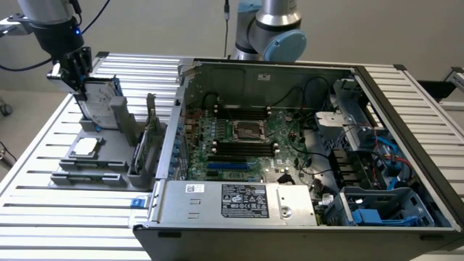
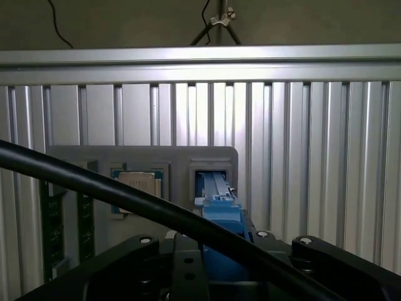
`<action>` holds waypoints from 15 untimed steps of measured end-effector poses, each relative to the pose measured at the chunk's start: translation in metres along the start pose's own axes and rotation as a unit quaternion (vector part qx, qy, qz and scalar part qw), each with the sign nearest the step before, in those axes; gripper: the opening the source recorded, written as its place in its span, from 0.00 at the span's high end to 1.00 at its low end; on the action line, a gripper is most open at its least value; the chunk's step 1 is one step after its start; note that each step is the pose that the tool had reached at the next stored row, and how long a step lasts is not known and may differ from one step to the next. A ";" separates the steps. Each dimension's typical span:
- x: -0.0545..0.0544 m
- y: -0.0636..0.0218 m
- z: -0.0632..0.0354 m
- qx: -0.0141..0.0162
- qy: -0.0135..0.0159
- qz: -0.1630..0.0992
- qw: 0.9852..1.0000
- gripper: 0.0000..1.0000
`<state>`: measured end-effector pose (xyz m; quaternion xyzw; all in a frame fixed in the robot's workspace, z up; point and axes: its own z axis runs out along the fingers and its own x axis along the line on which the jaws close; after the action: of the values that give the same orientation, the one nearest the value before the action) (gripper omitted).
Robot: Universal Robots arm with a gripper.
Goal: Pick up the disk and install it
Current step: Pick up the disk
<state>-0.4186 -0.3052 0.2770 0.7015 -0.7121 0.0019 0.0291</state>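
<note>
My hand [image 1: 80, 89] sits at the top edge of the disk [image 1: 104, 109]. The disk stands upright in a slot of the grey holder [image 1: 108, 163]. I cannot tell whether the hand is clamped on it. A square silver chip [image 1: 86, 145] lies flat in the holder just beside the disk. Farther off, an open computer case [image 1: 348, 73] stands on the slatted counter [image 1: 43, 217]. The printing on its power-supply box [image 1: 239, 204] label is too small to read.

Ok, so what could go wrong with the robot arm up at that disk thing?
The gripper is at one top corner of the upright disk, so the disk might tilt and jam in its grey holder. The small chip lies in the same holder, close by, and might get bumped. The black cable crossing the wrist view could snag.
</note>
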 end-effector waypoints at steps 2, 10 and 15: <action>0.000 0.0000 0.0000 0.000 0.000 0.000 1.000 0.68; 0.004 0.0007 0.0002 0.000 0.000 0.000 1.000 0.68; 0.004 0.0007 0.0003 0.000 0.000 0.000 1.000 0.68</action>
<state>-0.4194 -0.3095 0.2770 0.7014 -0.7121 0.0021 0.0293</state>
